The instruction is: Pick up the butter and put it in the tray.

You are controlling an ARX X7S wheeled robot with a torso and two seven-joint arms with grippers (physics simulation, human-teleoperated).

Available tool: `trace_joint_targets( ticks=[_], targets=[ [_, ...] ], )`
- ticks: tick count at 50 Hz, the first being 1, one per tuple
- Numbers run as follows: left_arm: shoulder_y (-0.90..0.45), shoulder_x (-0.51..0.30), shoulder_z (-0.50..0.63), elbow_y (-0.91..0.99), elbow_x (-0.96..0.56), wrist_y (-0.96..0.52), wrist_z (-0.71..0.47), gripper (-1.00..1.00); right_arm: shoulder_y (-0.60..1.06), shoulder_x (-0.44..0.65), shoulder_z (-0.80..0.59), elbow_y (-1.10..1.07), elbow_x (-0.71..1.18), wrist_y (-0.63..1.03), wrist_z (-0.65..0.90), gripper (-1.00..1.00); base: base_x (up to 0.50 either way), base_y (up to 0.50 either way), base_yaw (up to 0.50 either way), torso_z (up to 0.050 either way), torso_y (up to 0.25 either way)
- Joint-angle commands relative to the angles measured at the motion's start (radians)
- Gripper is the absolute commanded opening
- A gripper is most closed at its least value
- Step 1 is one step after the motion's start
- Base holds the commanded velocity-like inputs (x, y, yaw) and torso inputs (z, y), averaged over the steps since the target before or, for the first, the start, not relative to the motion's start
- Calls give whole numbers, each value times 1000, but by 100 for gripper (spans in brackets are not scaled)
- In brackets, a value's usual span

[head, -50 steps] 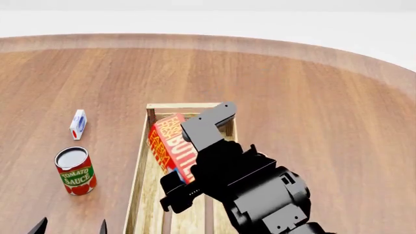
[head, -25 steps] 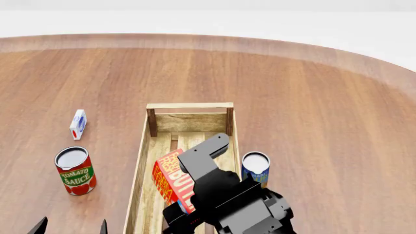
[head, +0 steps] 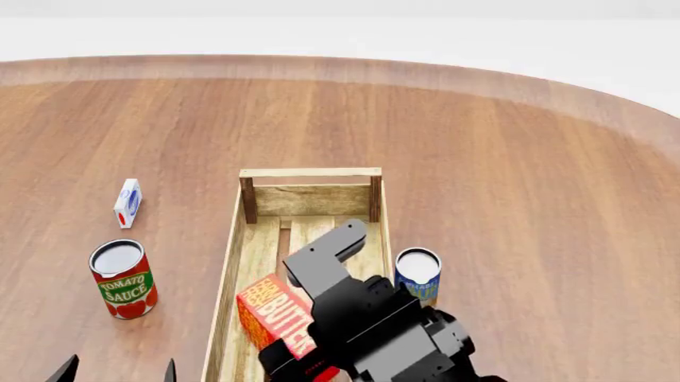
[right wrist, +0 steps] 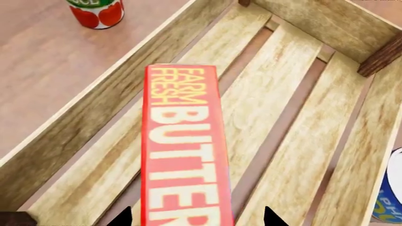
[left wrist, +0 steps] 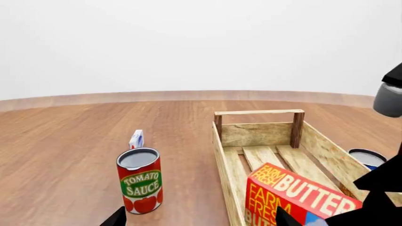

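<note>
**Butter low in the tray, jaws open**

The butter (head: pixel 274 313) lies between the right gripper's open jaws, inside the tray (head: pixel 310 173) near the left wall (right wrist: pixel 82 123). The left gripper's (head: pixel 115 371) opening cannot be judged.

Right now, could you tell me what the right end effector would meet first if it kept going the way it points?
Probably the tray: the right end effector points down at its floor slats with the butter between its open jaws, so the fingertips would likely touch first. Depth is unclear.
</note>
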Motion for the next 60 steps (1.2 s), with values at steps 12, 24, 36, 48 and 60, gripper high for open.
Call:
trace_joint_targets(
  ticks=[12,24,36,48,60],
  targets=[
    [-7,-5,4,1,-9,-3,-6,100,198,351,124,-719,218,207,278,100,0,0,0,0,0],
    [-11,-7,7,2,-12,-5,-9,100,223,398,137,-773,213,211,324,100,0,0,0,0,0],
    [17,-31,-12,65,-20,9,-26,100,-352,745,276,-1366,-323,-616,996,100,0,0,0,0,0],
    [55,-53,-9,135,19,30,-54,100,-617,821,285,-1371,-715,-801,1333,100,0,0,0,0,0],
    [66,-61,-7,154,48,66,-67,100,-725,805,261,-1363,-852,-866,1412,100,0,0,0,0,0]
  ],
)
